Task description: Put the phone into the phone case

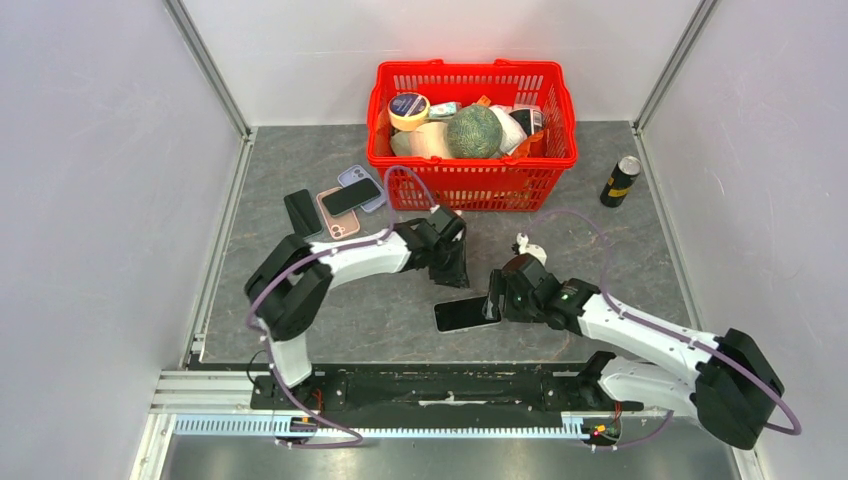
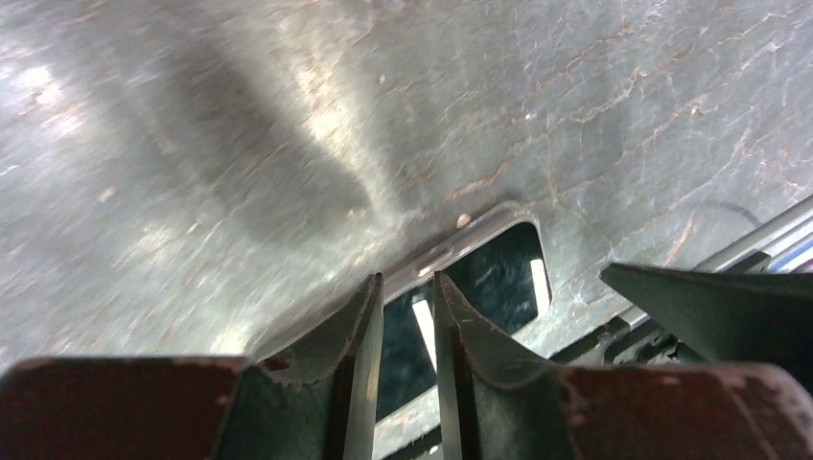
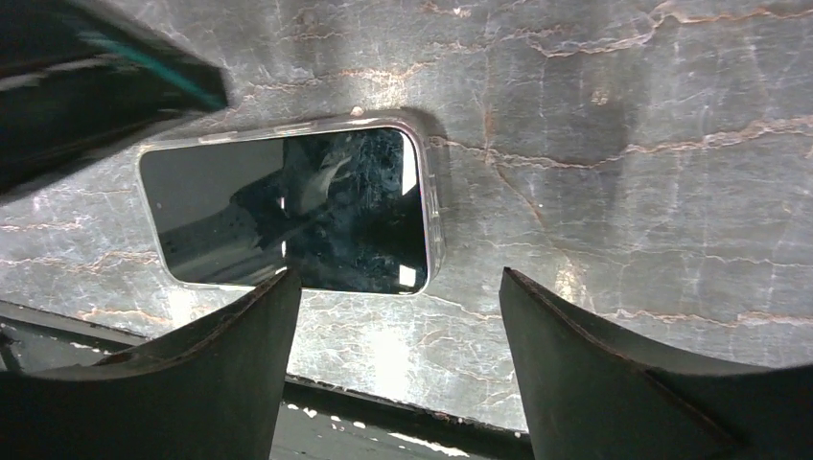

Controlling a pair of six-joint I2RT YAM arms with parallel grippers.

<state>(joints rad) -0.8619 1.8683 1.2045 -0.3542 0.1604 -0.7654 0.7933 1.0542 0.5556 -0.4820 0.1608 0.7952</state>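
From above, the phone (image 1: 465, 314) lies flat on the counter (image 1: 380, 310) between the arms, with the right hand (image 1: 492, 305) at its end and the left hand (image 1: 452, 272) just beyond it. The left wrist view shows that hand's fingers narrowly parted, pinching nothing, over the phone's corner. In the right wrist view the right hand is spread wide and empty. A clear case (image 3: 436, 220) rims the screen, so seating looks done, with perhaps a final press left.

Overhead view looks down from behind; both close wrist views share the phone (image 3: 288, 206).
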